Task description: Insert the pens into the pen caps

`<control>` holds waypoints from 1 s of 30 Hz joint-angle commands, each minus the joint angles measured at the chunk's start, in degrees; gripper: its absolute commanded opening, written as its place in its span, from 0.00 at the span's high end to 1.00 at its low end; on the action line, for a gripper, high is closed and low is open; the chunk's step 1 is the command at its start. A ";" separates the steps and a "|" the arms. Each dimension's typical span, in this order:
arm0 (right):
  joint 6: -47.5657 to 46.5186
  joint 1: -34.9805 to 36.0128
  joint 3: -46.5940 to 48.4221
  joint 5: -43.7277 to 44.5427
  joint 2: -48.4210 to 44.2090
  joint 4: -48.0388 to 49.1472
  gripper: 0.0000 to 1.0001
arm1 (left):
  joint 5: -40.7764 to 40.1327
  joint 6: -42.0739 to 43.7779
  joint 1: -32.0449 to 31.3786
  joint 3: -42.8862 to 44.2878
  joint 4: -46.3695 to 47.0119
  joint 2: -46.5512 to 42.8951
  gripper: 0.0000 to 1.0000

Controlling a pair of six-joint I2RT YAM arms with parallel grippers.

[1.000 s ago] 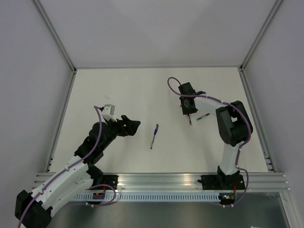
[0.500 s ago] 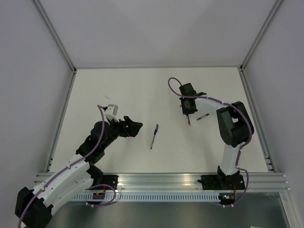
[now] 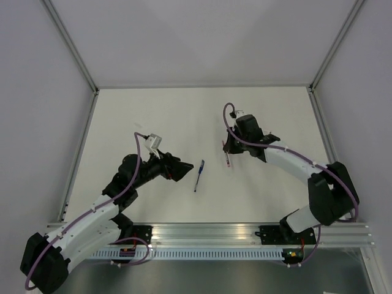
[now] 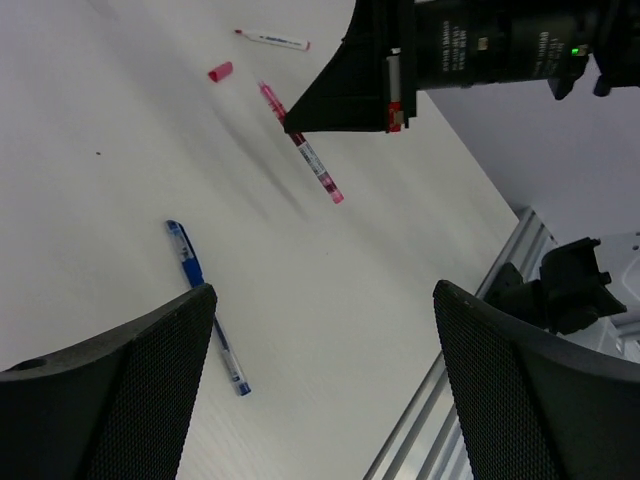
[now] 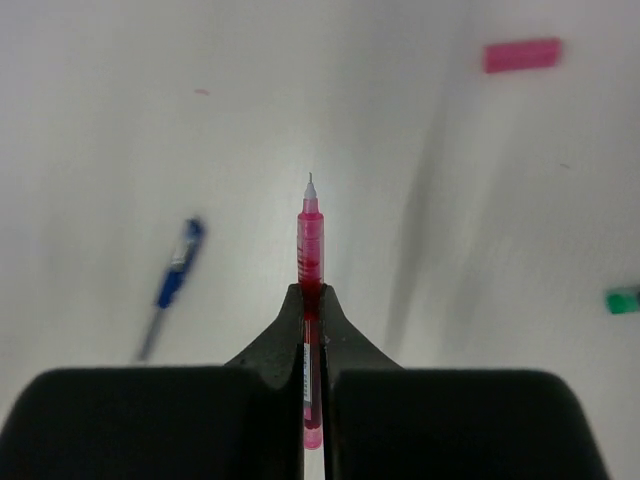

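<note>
I see my right gripper [image 5: 310,297] clamped on the red pen [image 5: 310,240], its bare tip pointing away; blue pen [image 5: 172,285] lies left, pink cap [image 5: 522,55] upper right, a pen's green end [image 5: 622,299] at the right edge

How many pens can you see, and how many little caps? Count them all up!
Pens: 3 (blue pen, red pen, white pen)
Caps: 1 (pink cap)
Total: 4
</note>
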 commanded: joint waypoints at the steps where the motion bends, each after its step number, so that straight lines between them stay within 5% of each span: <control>1: 7.86 8.24 -4.42 -5.59 -10.94 15.89 1.00 | 8.02 -1.12 -0.15 0.17 6.17 1.93 0.07; 9: 17.27 23.27 -11.90 0.55 -19.76 34.70 1.00 | 9.96 -1.12 -0.15 -0.09 6.70 1.50 0.11; 19: 18.95 31.54 -11.20 6.36 -22.14 39.12 1.00 | 10.84 -1.29 -0.15 -1.32 8.45 -1.67 0.23; 29: 18.95 33.04 -10.76 7.33 -21.09 40.44 1.00 | 11.19 -1.82 -0.15 -1.41 8.10 -3.25 0.84; 30: 18.86 33.04 -10.50 7.41 -20.74 40.35 1.00 | 11.10 -1.91 -0.15 -1.41 8.10 -3.42 0.97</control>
